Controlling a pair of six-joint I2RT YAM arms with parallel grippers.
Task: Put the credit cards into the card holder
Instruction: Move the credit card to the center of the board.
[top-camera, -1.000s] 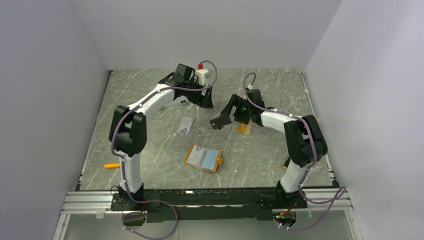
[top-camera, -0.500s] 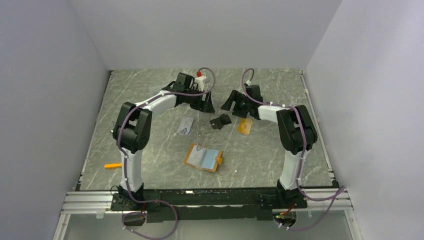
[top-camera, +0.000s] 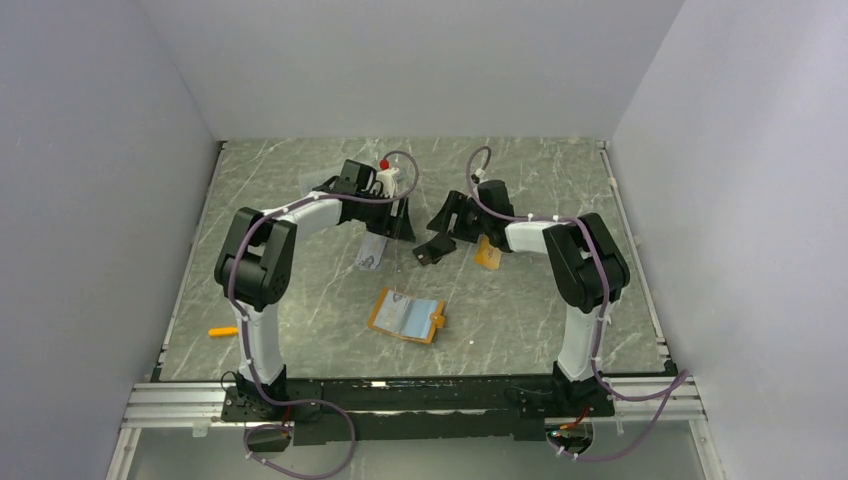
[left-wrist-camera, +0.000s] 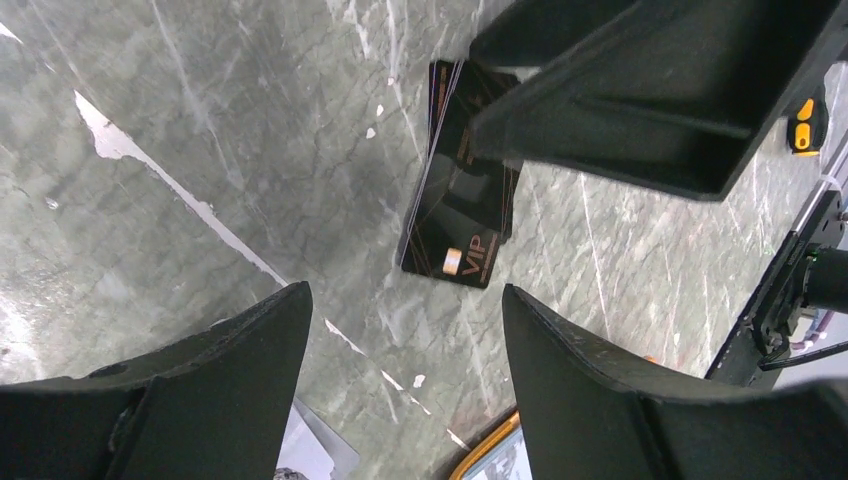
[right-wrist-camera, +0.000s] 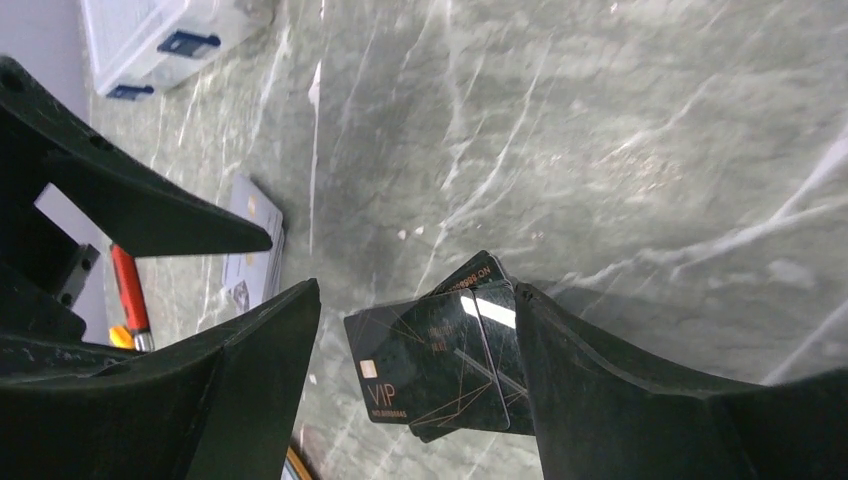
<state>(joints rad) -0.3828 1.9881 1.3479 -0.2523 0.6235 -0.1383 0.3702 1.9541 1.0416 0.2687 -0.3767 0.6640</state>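
Two tools, left tool (left-wrist-camera: 405, 295) and right tool (right-wrist-camera: 415, 290), gape empty. One fanned stack of glossy black cards (right-wrist-camera: 440, 365) lies mid-frame on the marbled desk (top-camera: 520, 320); one orange leather card holder (top-camera: 408, 316) lies open below.

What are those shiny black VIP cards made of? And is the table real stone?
The black cards look like glossy plastic: thin, flat, light glinting off them, gold lines and printed letters. The table looks like grey-green marble with white veins, but it may be only a printed sheet.
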